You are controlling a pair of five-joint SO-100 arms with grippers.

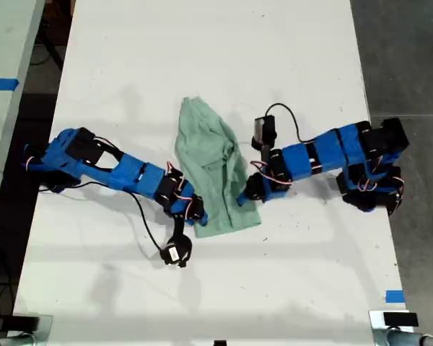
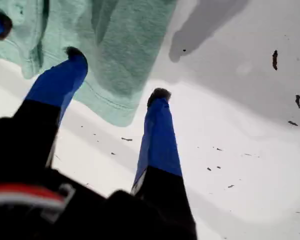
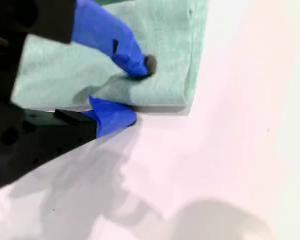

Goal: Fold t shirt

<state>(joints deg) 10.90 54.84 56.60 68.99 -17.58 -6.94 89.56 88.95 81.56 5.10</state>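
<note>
The pale mint-green t shirt lies folded into a long strip mid-table. My first gripper is on the arm at the exterior view's left, at the shirt's near corner. It is open: one fingertip rests on the cloth and the other on bare table, with the corner between them. My second gripper is on the arm at the exterior view's right. It straddles the shirt's side edge close to a corner. Its jaws stand well apart and the cloth lies flat.
The white table stretches wide beyond the shirt. A blue tape mark sits near the table's front corner at the exterior view's right. A second table stands at the exterior view's left and grey floor shows at its right.
</note>
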